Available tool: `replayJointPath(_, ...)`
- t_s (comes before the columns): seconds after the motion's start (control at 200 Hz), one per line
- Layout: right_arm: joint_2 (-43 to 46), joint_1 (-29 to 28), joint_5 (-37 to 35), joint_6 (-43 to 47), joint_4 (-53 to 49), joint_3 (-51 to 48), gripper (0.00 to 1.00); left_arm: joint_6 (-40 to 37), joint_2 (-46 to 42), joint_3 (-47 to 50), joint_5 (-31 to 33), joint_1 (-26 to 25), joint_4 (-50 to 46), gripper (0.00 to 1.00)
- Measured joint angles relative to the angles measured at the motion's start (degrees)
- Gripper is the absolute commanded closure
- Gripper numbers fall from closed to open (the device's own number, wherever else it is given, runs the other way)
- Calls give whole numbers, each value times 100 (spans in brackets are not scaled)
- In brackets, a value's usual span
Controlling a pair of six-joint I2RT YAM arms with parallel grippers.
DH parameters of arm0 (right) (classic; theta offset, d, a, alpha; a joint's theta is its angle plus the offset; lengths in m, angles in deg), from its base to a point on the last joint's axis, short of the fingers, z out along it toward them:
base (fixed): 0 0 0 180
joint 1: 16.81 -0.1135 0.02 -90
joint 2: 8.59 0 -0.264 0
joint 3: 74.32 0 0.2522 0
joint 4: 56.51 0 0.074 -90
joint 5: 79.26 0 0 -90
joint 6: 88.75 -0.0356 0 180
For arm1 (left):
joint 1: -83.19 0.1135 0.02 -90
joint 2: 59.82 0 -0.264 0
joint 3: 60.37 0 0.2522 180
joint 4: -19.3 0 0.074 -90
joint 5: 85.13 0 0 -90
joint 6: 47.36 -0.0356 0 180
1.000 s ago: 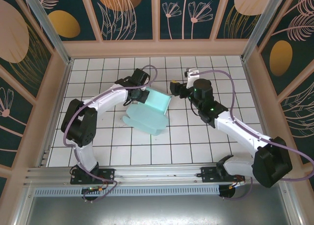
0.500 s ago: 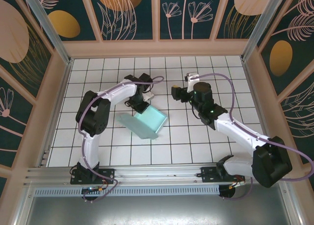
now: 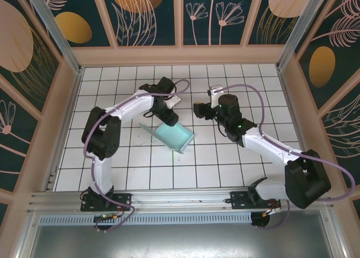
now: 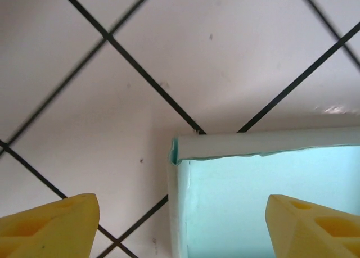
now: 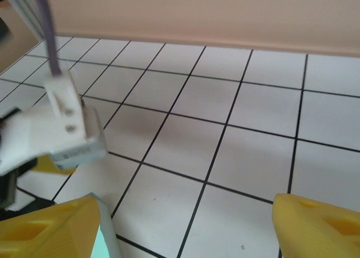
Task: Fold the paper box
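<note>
Folding is, I judge, at the corner step: my left hand (image 4: 183, 224), spread wide, hovers over the 12 o'clock corner of the paper box (image 3: 175, 136) in the middle of the table (image 3: 225, 157), my right hand (image 3: 198, 110), also spread, waits at its 1 o'clock, so next I should lower and pinch that corner.

We see a white bench (image 3: 225, 168) gridded with black lines, enclosed by dark teal walls (image 3: 152, 19) bearing peach botanical shapes.

Both arms reach toward the middle.
Left gripper (image 3: 169, 119) points down, jaws wide apart; right gripper (image 3: 198, 109) just right of it, jaws also apart.
</note>
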Motion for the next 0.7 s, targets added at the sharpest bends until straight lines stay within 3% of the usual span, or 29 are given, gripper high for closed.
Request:
replayJointPath(0.11,-219,-2,254,17,-142,118,19,498,-907,955,400,9,1281,2)
replayJointPath(0.355,-1320,-542,48,59,-570,822,18,1963,-3106,3193,1021,514,3541,1)
replayJointPath(0.526,-2253,-1093,-170,7,-813,1381,18,2669,-4227,4382,1648,951,4142,1)
replayJointPath(0.701,-3097,-1373,-330,-229,-1029,1921,18,3018,-4916,4789,2076,1038,4212,1)
